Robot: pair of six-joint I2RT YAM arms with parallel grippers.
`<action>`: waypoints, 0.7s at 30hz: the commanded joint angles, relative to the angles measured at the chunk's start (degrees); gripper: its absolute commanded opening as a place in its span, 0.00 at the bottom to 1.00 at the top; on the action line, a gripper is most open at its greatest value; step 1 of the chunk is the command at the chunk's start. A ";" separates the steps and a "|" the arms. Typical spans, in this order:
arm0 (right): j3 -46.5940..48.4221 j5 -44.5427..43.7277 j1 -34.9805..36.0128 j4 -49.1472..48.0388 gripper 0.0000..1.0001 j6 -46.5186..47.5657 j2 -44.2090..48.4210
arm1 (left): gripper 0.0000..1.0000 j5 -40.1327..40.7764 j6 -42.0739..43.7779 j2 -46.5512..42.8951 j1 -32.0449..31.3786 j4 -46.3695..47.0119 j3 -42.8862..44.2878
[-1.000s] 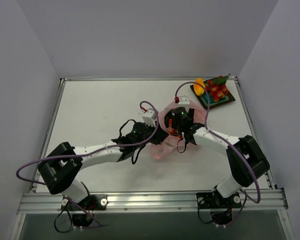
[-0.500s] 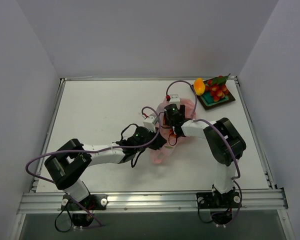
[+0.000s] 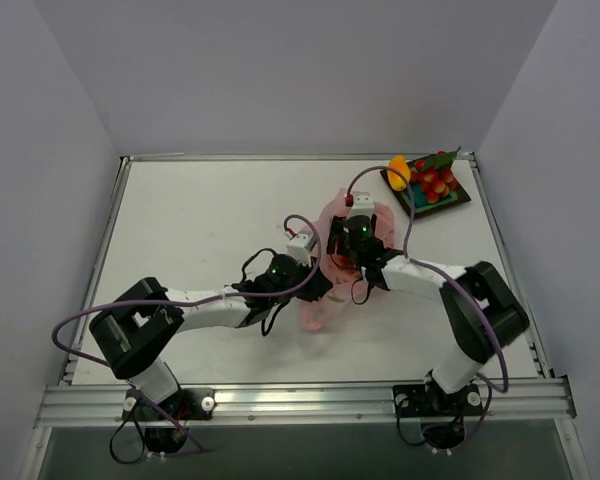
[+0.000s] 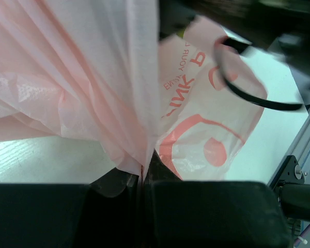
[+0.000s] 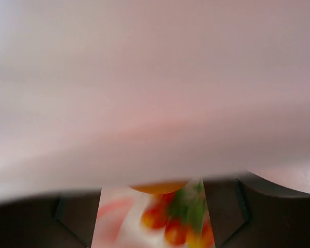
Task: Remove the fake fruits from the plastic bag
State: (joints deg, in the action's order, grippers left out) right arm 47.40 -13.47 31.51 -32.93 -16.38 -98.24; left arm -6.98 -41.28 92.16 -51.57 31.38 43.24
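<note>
The pink plastic bag (image 3: pixel 323 303) lies mid-table, bunched between both arms. My left gripper (image 3: pixel 316 284) is shut on a fold of its film; in the left wrist view the jaws (image 4: pixel 143 173) pinch the pink film (image 4: pixel 93 77) tightly. My right gripper (image 3: pixel 359 240) is down in the bag's far side with its fingers wide apart. In the right wrist view pink film (image 5: pixel 155 77) fills the top. Between the open fingers (image 5: pixel 77 222) show a blurred orange fruit (image 5: pixel 160 187) and red fruits with green leaves (image 5: pixel 174 230). They touch neither finger.
A dark square tray (image 3: pixel 458 200) with a teal centre stands at the back right. It holds several red fruits (image 3: pixel 436 182), with an orange one (image 3: pixel 399 173) at its left edge. Purple cables loop over both arms. Walls enclose the table.
My right arm swung its elbow in and back out. Its gripper now sits slightly right of and nearer than half a second ago. My left gripper keeps its pinch on the bag.
</note>
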 commanded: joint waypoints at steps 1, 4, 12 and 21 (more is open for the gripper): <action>-2.65 3.18 2.85 5.66 0.25 -3.82 13.29 | 0.02 0.74 1.55 -1.98 0.86 -0.35 3.34; -5.89 1.71 6.02 13.40 0.25 -5.15 21.64 | 0.02 0.92 1.64 -2.51 1.21 -0.09 3.95; -9.78 7.67 7.78 24.48 0.20 -7.79 39.68 | 0.02 0.65 1.55 -3.91 1.30 0.79 5.80; 0.23 0.89 -0.11 30.47 0.14 -4.80 46.92 | 0.02 2.06 3.75 -6.47 2.18 -0.09 2.11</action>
State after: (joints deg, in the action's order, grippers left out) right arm 43.75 -9.23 36.29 -3.16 -22.31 -50.85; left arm -5.72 -39.46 87.48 -50.02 30.17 46.02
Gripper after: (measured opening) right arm 0.633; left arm 0.026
